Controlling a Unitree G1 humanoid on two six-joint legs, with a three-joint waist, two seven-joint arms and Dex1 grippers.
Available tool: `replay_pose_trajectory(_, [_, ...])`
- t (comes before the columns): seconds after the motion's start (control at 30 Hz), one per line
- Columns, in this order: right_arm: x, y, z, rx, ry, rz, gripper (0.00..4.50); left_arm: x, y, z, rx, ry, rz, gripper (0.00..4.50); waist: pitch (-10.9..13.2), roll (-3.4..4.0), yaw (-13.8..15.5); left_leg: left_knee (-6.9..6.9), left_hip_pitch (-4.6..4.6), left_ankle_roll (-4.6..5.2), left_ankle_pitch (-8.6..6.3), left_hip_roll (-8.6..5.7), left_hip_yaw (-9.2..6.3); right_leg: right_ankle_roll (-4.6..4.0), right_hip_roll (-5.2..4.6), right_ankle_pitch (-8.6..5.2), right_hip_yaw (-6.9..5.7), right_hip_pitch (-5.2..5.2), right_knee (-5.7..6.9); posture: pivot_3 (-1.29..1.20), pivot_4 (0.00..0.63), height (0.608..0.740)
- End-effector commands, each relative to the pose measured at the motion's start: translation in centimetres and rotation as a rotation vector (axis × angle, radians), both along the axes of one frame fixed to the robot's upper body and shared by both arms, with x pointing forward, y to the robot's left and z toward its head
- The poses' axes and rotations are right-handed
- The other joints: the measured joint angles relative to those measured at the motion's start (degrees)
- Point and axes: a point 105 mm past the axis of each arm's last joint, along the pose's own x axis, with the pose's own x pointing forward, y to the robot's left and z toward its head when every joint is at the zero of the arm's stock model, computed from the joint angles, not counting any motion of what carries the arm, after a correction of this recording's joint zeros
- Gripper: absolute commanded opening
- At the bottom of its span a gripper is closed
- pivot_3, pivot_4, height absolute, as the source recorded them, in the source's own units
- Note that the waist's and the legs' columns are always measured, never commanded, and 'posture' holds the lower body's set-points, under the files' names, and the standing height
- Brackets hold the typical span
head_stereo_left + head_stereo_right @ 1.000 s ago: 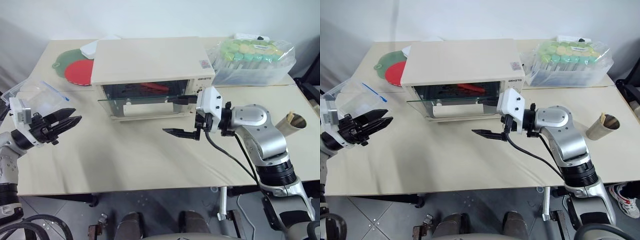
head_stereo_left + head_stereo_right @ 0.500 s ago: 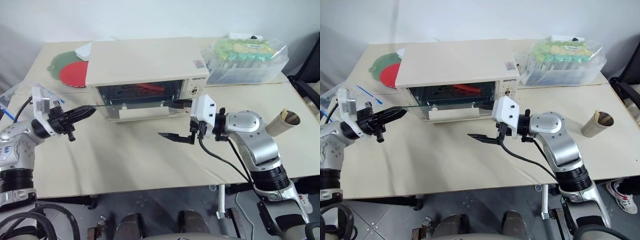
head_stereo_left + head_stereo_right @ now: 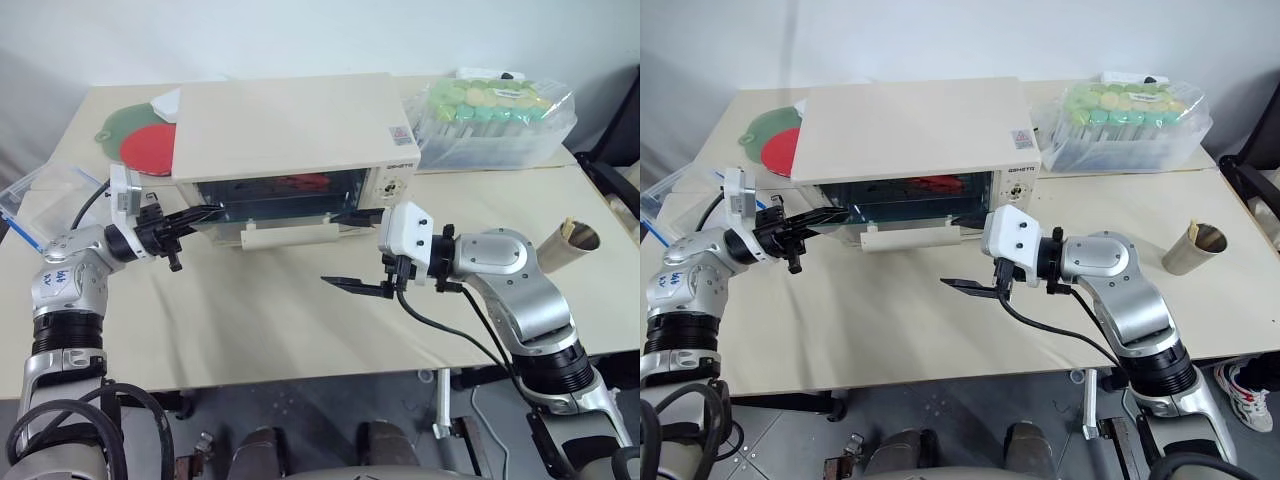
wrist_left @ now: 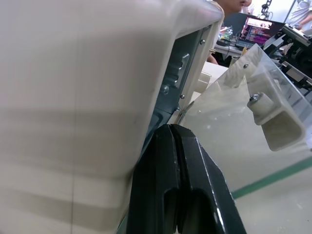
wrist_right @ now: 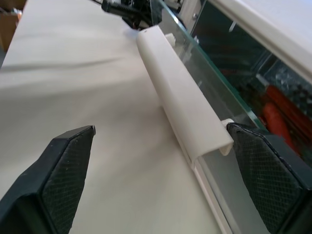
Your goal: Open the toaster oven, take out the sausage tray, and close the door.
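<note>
The table (image 3: 250, 330) is a broad beige surface, and the toaster oven (image 3: 290, 125) sits toward its back, a cream-white box with its knobs on the right panel. Its door (image 3: 275, 210) hangs partly open, the glass tilted outward with the cream bar handle (image 3: 288, 234) along its lower front edge. Through the glass I can make out something red inside, probably the sausages on the sausage tray (image 3: 300, 185), though the tray itself is hard to see behind the reflections.

To the right of the oven sits a clear box of green-capped tubes (image 3: 495, 120), and near the table's right edge a small cup (image 3: 575, 243). Behind the oven's left end lie a green and a red plate (image 3: 145, 145), and a clear blue-rimmed box (image 3: 45, 195) rests at the far left.

The left gripper (image 3: 195, 215) has its fingers pressed fully together, holding nothing, its tips right at the door's left edge beside the oven's corner. The right gripper (image 3: 365, 245) stands spread wide and empty, one finger (image 3: 350, 287) low over the table in front of the handle, the other up by the door's right end.
</note>
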Motion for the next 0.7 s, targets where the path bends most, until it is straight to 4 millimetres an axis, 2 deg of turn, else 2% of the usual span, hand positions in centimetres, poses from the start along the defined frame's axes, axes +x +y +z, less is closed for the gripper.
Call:
replay_pose_trajectory(0.03, [-0.2, 0.6, -3.6, -0.059, 0.185, 0.005, 4.50, 0.1, -0.5, 0.7, 0.008, -0.033, -0.025, 0.01, -0.1, -0.17, 0.0, 0.01, 0.00, 0.00, 0.00, 0.00, 0.00, 0.00, 0.00, 0.00, 0.00, 0.00, 0.01, 0.00, 0.150, 0.740])
replay_pose_trajectory(0.2, [0.0, 1.2, -1.6, -0.005, 0.141, 0.013, 4.50, 0.5, -1.0, 0.6, 0.008, -0.036, -0.030, 0.01, -0.2, -0.32, 0.0, 0.03, 0.03, 0.00, 0.00, 0.02, 0.04, 0.00, 0.00, 0.00, 0.04, 0.01, 0.03, 0.00, 0.150, 0.740])
replay_pose_trajectory(0.47, [-1.6, 1.6, 1.9, 0.014, 0.081, 0.121, 4.50, 1.1, -2.0, 0.3, 0.021, -0.027, -0.056, 0.01, -0.2, -0.32, 0.1, -0.05, 0.00, 0.02, -0.02, 0.02, 0.13, 0.00, 0.00, 0.00, 0.08, -0.10, 0.01, 0.00, 0.150, 0.740])
replay_pose_trajectory(0.7, [-1.6, 0.3, 1.2, -0.102, 0.053, 0.088, 4.50, 1.6, -2.7, 0.3, 0.027, -0.023, -0.081, 0.01, -0.2, -0.33, 0.9, -0.02, -0.08, 0.06, -0.09, 0.01, 0.13, 0.00, 0.00, 0.00, 0.06, -0.13, -0.08, 0.00, 0.150, 0.740])
